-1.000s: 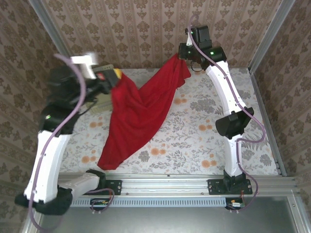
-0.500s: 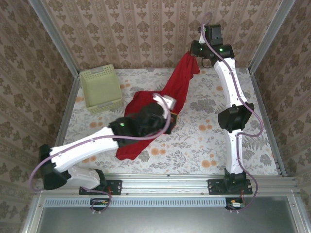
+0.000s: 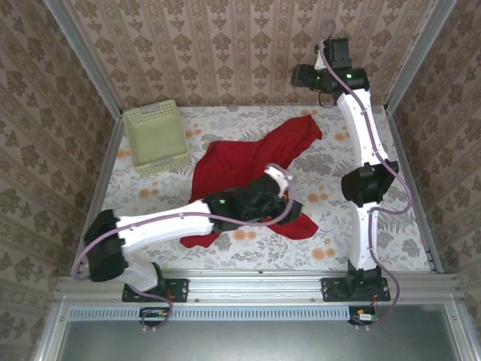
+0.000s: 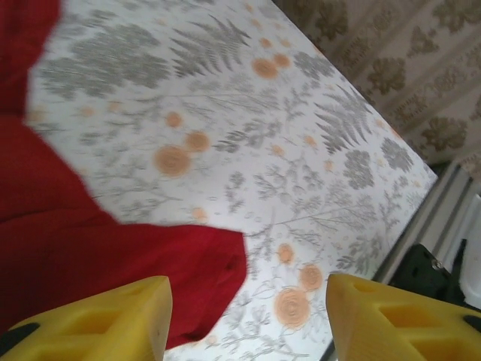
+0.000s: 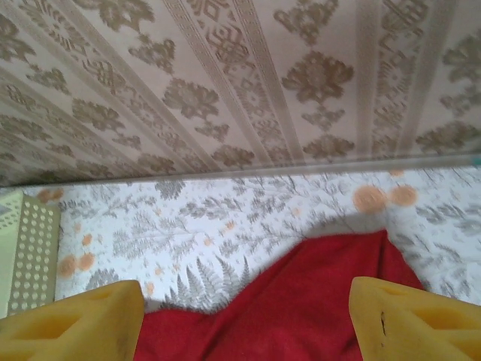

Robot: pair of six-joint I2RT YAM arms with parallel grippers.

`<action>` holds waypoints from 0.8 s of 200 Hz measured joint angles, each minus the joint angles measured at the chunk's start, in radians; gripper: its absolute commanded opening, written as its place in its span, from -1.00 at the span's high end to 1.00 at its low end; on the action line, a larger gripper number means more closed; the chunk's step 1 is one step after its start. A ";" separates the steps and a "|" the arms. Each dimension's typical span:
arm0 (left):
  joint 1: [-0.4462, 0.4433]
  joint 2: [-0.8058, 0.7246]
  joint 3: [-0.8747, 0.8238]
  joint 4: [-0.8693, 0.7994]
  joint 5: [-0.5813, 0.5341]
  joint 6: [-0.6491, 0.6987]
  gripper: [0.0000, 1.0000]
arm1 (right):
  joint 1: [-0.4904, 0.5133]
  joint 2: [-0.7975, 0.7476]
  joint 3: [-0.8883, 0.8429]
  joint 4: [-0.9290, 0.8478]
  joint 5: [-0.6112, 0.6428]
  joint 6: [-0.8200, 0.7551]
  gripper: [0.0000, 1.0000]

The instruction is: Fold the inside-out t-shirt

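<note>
The inside-out t-shirt (image 3: 233,162), plain red and wrinkled, lies loose across the middle of the table, from the far right down to the near edge. My left gripper (image 3: 291,206) hovers well above its near right corner. In the left wrist view the yellow fingers (image 4: 113,323) stand apart with nothing between them, and a corner of the t-shirt (image 4: 68,248) lies on the cloth below. My right gripper (image 3: 299,77) hangs open high by the back wall, above the t-shirt's far end (image 5: 301,301). Its fingers (image 5: 413,320) hold nothing.
A pale yellow-green perforated basket (image 3: 155,137) stands at the far left of the table, its edge also in the right wrist view (image 5: 26,248). Patterned walls close in the back and both sides. The flowered tablecloth (image 3: 391,226) is bare at the right.
Both grippers have opened and let go of the t-shirt, which has dropped flat onto the table. The left arm has swung right and lower across the front.
</note>
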State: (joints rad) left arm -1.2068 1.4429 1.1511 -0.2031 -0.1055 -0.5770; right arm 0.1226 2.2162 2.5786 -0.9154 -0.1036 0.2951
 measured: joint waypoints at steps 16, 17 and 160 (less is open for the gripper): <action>0.101 -0.135 -0.066 -0.086 -0.045 -0.034 -0.19 | 0.010 -0.156 -0.229 0.008 0.039 0.007 -0.58; 0.107 -0.140 -0.069 -0.090 -0.048 -0.036 -0.19 | 0.011 -0.164 -0.240 0.008 0.041 0.007 -0.59; 0.843 -0.376 -0.632 -0.329 0.079 -0.153 -0.14 | 0.291 -0.603 -1.627 0.369 0.093 0.166 -0.41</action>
State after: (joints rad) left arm -0.3637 1.0668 0.5186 -0.5323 -0.0261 -0.7303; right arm 0.4137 1.6127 0.9512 -0.5468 -0.0109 0.4606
